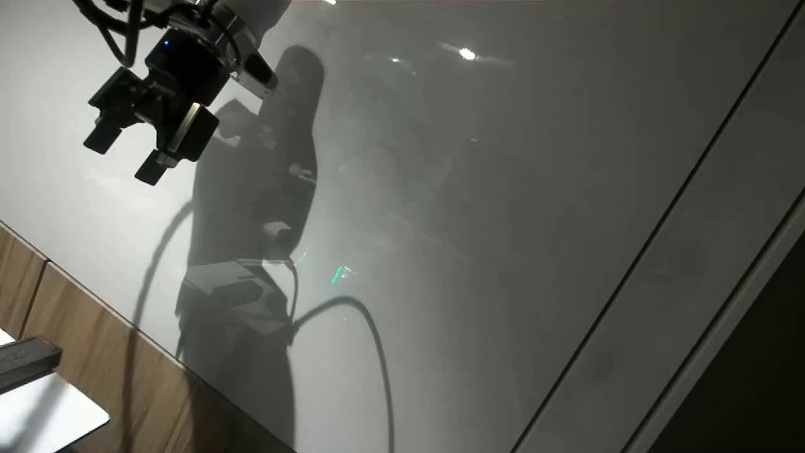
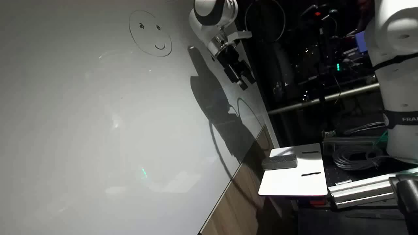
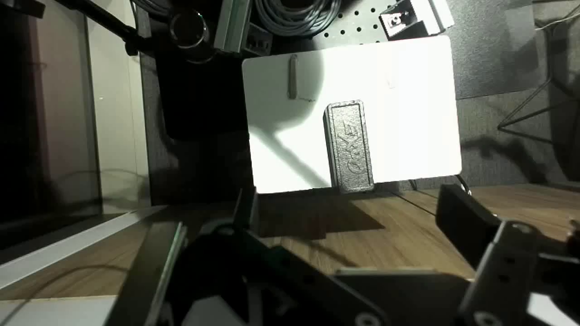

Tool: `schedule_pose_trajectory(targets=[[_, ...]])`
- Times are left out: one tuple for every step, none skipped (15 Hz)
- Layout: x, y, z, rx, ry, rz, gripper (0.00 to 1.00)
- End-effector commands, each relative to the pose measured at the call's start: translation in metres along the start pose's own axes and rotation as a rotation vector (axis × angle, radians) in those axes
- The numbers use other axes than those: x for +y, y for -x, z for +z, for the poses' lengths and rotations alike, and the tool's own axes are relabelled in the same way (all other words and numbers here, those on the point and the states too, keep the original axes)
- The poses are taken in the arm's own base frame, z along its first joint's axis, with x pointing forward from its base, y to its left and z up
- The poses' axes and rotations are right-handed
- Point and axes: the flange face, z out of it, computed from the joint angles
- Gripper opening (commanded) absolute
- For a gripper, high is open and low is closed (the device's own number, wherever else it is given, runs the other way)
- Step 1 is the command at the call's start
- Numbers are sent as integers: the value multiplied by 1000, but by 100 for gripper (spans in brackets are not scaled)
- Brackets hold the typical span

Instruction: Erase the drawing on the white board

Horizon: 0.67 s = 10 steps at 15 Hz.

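Apparently the fetching step is in hand: the eraser [image 3: 350,147] lies on the white tray [image 3: 417,145], not yet grasped.
One end of it reaches the tray's edge. Well above the tray, the gripper [image 1: 127,153] hangs spread, pinching nothing; its next move likely calls for lowering toward the tray, lining up with the eraser and closing across its narrow width. Farthest from the tray, the smiley-face drawing [image 2: 150,33] shows on the whiteboard [image 2: 81,130], waiting to be wiped.
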Motion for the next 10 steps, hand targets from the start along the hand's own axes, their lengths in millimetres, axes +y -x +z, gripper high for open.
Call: schedule_pose_trajectory(targets=[[0,0,-1,0,0,0,100],[0,0,-1,0,0,0,100],[0,0,-1,1,0,0,100],[0,0,-1,1,0,0,100],[0,-1,2,-2,-1,1,100],[1,-2,5,-7,-3,-1,100],[2,-2,6,1,-12,-7,100],[2,-2,7,11,-24,-10,100],[2,0,9,32,-44,-15,100],[2,2,12,57,-63,-17,100]])
